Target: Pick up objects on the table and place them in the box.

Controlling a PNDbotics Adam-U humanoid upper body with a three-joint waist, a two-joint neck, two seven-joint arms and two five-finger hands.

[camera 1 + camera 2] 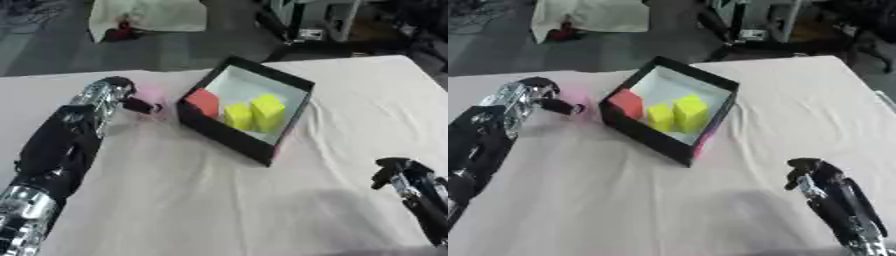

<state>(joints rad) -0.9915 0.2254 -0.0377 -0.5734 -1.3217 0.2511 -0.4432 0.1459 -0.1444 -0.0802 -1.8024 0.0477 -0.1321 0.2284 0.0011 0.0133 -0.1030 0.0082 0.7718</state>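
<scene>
Fingers (140, 105) at pink object (152, 95) beside box (223, 134).

Table (332, 165): wrinkled matt cloth. Box (229, 134): black matt walls, pale lining. Left arm (52, 150): shiny silver metal, black cover.

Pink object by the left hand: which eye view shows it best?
Left eye view. The pink object shows larger there, just left of the box, with the left hand against it. In the right eye view it is paler and harder to tell from the cloth.

Lab, cloth-covered table (350, 100), equipment frames (319, 20)
</scene>
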